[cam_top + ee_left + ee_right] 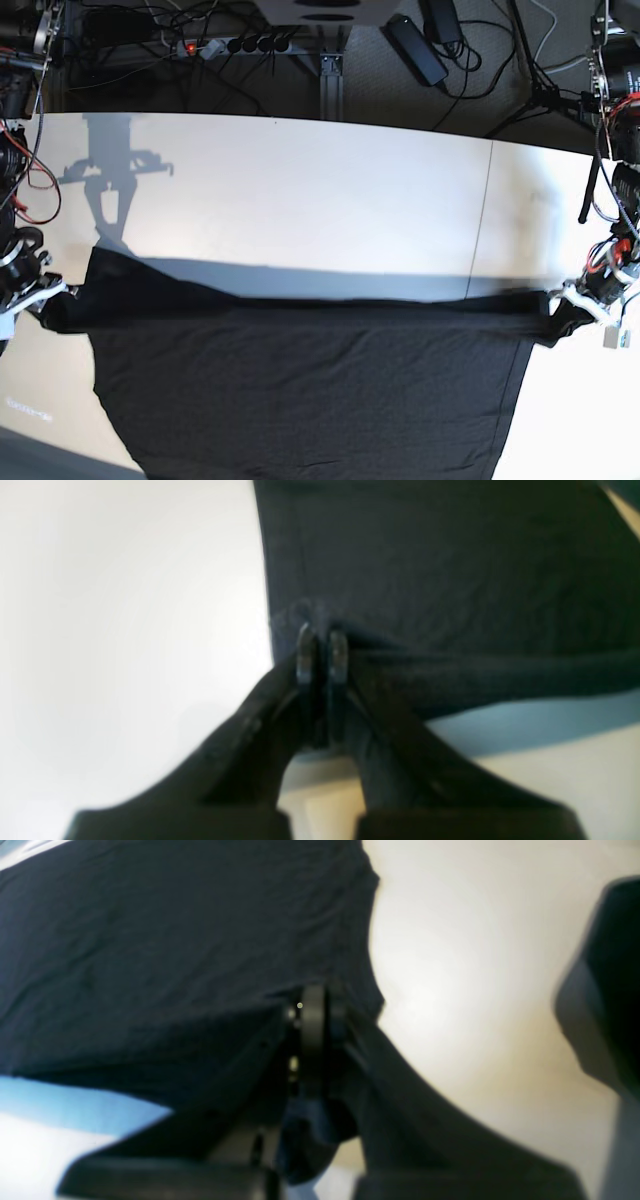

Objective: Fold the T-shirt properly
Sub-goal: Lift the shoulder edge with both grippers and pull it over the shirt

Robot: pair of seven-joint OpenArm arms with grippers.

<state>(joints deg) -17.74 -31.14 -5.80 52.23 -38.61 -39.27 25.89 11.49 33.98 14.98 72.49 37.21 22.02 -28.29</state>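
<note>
Two robot arms hold a black T-shirt (310, 390) stretched taut across a white worktop (320, 200), the garment filling the lower half of the base view and running off the bottom edge of the frame. The left hand (321, 652), at the right edge of the base view, is clenched on a pinch of fabric at one end of the shirt's upper edge; in the left wrist view its two fingertips stand nearly together with cloth gathered between them. The right hand (312, 1015), at the left edge of the base view, is clamped on the opposite end, a fold of fabric bunched under it in the right wrist view. Gripping both ends at once appears meant to pull the edge into a straight line and smooth the cloth, so that a fold can be laid evenly. The upper edge runs almost level between the two hands, suggesting the tension is balanced. No print shows on the visible side. A shadow of one arm falls on the worktop at upper left.
</note>
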